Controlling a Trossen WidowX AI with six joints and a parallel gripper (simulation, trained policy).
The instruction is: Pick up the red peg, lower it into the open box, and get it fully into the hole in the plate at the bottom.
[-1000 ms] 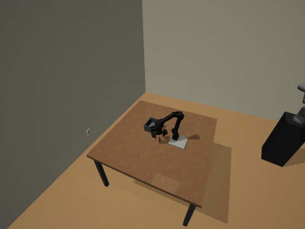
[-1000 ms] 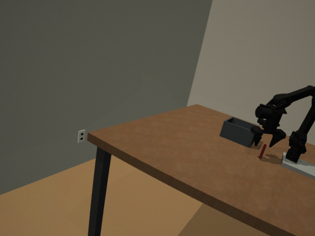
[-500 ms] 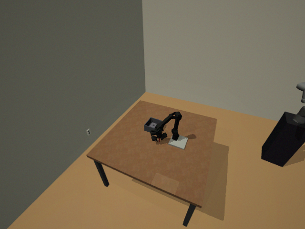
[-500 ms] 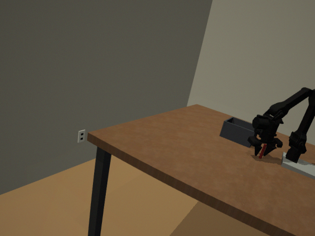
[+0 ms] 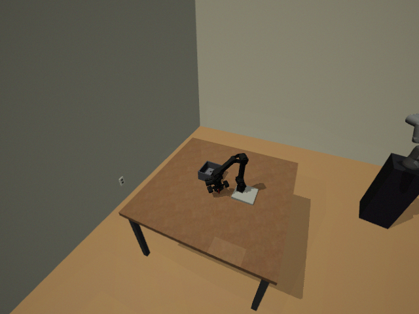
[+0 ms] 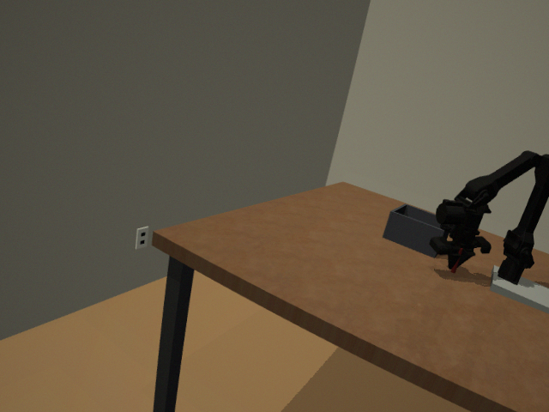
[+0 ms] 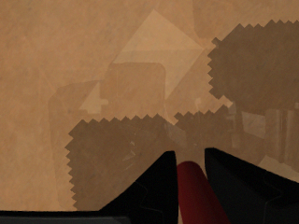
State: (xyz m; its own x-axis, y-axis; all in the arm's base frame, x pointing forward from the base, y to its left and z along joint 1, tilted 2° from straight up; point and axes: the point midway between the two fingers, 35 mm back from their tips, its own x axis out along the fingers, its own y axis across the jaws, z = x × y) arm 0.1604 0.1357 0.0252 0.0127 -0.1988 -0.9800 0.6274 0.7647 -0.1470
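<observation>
Tilted off vertical, the red peg [image 5: 218, 190] [image 6: 454, 268] [image 7: 197, 198] leans within the end effector [image 5: 218, 189] [image 6: 456, 262] [image 7: 191, 150].

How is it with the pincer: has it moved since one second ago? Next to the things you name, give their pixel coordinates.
Yes, downward: in the exterior view, the pincer [image 5: 218, 190] [image 6: 456, 264] [image 7: 190, 159] has its tips below the open box's [image 5: 203, 175] [image 6: 412, 233] lowest corner; earlier they were about level.
</observation>
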